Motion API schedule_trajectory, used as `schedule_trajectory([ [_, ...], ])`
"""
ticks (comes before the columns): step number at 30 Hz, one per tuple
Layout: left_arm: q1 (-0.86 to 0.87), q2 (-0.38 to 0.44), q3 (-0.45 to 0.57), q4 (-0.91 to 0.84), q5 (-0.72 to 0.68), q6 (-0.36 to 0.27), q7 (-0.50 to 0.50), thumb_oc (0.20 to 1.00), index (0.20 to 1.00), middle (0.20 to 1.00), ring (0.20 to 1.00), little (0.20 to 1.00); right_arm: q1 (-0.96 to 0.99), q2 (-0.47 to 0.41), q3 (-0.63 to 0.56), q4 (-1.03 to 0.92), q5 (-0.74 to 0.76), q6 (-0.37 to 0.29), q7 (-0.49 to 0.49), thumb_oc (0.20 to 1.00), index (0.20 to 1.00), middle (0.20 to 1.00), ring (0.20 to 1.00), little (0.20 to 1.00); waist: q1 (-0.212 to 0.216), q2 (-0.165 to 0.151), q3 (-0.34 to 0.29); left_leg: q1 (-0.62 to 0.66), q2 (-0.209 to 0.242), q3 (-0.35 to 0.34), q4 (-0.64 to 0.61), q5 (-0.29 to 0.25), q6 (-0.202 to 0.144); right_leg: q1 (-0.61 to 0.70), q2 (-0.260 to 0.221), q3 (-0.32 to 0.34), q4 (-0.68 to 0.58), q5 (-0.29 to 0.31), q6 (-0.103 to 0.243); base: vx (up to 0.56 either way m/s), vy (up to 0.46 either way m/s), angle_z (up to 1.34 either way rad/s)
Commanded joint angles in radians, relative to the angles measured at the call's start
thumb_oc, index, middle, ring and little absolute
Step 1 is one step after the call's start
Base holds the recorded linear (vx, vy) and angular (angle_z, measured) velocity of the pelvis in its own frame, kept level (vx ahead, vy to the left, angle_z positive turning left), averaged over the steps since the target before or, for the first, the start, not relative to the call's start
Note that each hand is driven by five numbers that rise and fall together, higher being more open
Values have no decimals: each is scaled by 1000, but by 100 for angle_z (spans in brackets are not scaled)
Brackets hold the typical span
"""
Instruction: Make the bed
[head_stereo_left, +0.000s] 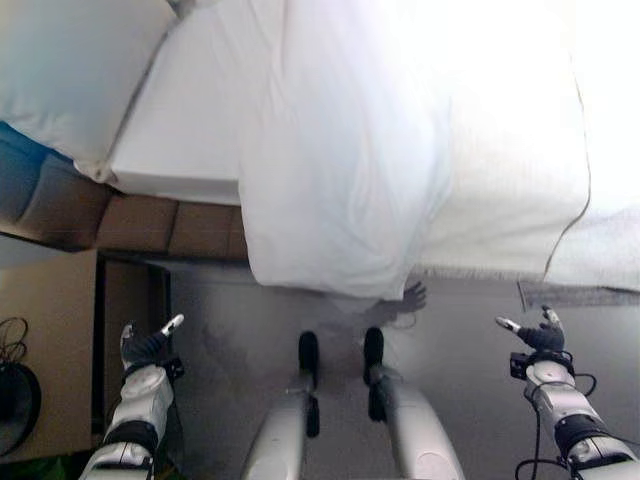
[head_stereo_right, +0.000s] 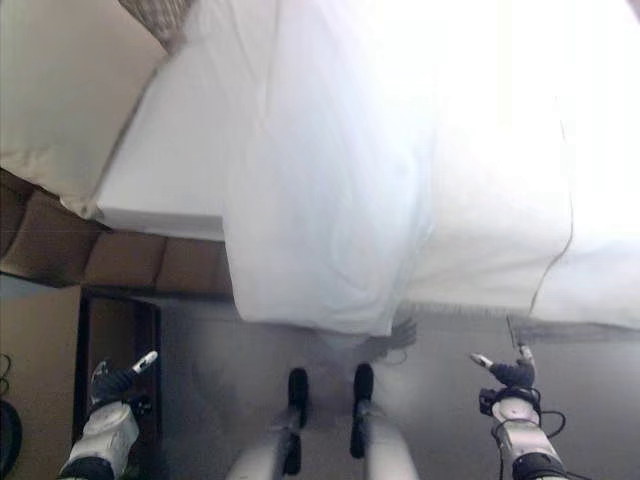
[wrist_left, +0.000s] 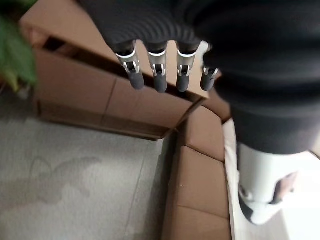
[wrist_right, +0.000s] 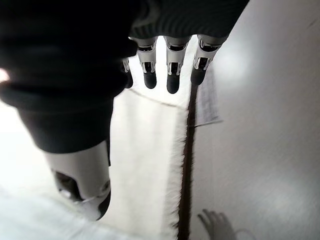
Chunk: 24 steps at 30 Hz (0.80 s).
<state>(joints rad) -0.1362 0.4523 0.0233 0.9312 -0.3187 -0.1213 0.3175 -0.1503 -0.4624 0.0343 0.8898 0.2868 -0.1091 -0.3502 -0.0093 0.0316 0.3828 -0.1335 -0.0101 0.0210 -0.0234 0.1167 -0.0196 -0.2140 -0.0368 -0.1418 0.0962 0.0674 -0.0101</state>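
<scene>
Bed (head_stereo_left: 500, 200) above grey floor (head_stereo_left: 450, 330), brown headboard (head_stereo_left: 140, 225) leftward

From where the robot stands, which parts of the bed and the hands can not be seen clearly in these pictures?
- Far side of the bed: cut off by the top edge of the eye views and washed out by glare on the duvet.
- Pillow: cropped at the upper left corner.
- Mattress edge under the hanging duvet: hidden by the cloth.
- Left hand and right hand: small in the eye views; both hold nothing, fingers straight.
</scene>
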Motion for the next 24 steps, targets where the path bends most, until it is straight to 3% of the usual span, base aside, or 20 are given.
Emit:
schedule_trajectory([
  [1,17,13,-34,64,108,7,-86,1000,1000,1000,1000,1000,43,6,13,28,2,6,84,1000,1000,1000,1000,1000,-6,-5,-99,-3,-73,-1,53,-68,-2,63,6,-18,-12,-46,94,60,-16,3],
  [4,51,-39,-55,161,139,27,-170,1000,1000,1000,1000,1000,80,49,65,87,-52,36,158,1000,1000,1000,1000,1000,-8,-11,-160,65,-68,10,19,-71,-4,130,16,-9,-66,-32,99,66,-1,-5],
  [12,91,-153,-135,328,293,56,-238,1000,1000,1000,1000,1000,141,139,140,332,-169,93,269,1000,1000,1000,1000,1000,-11,-33,-284,186,-59,30,-64,-74,-5,244,35,5,-147,-18,101,54,-2,-2],
  [24,103,-215,-235,365,390,83,-305,1000,1000,1000,1000,1000,148,182,184,401,-222,121,321,1000,1000,1000,1000,1000,-8,-37,-337,225,-53,34,-64,-87,-3,295,38,-3,-164,-20,104,-4,-14,-1],
])
